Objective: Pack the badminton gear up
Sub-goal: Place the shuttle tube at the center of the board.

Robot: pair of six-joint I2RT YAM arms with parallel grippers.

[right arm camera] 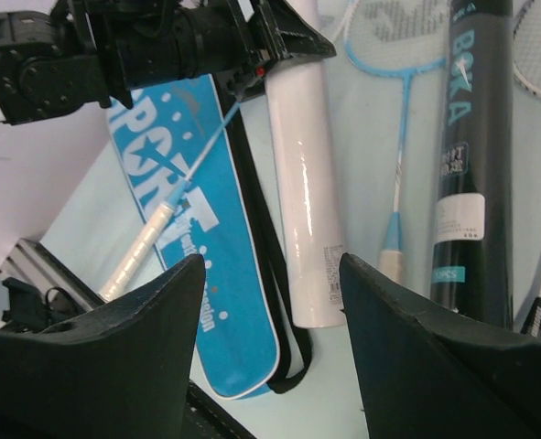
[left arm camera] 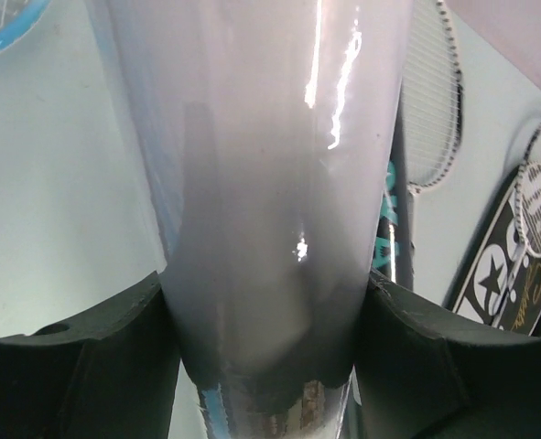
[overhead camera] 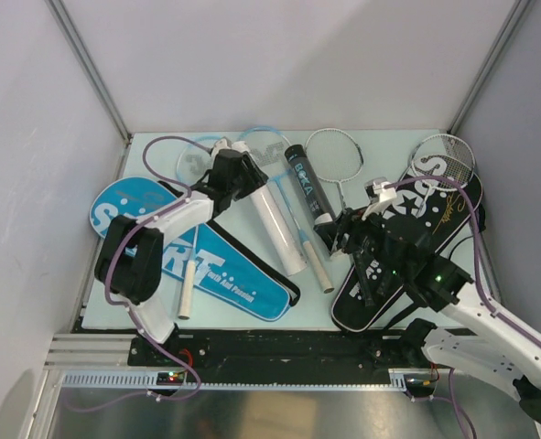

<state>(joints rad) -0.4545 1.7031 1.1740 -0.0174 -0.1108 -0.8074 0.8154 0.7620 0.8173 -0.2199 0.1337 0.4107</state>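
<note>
The pale green table [overhead camera: 384, 151] fills the top view, with the gear spread across it. The blue cover [overhead camera: 229, 274], printed "SPORT", lies flat at 8 o'clock and slants down toward 6. The black cover [overhead camera: 444, 215] lies at 4 o'clock, partly under the right arm. The first light-blue racket [overhead camera: 186, 291] rests on the blue cover, its white grip at 7 o'clock and its head up toward 11. The second light-blue racket [overhead camera: 319, 267] runs between the two tubes, with its head at 12 and its pale grip near the centre. The first silver racket [overhead camera: 336, 146] sits on the table at 1 o'clock. The second silver racket [overhead camera: 444, 154] is at 2 o'clock, its head overlapping the far end of the black cover. The white tube [overhead camera: 276, 224] stretches through the centre on a line from 11 to 5. The black tube [overhead camera: 305, 181] lies near it on the 1 o'clock side. The left gripper [left arm camera: 265, 302] is clamped on the far end of the white tube, one dark finger pressed against each side. The right gripper [right arm camera: 272, 265] hangs just right of centre, over the near ends of the tubes, with its jaws spread wide and nothing between them.
</note>
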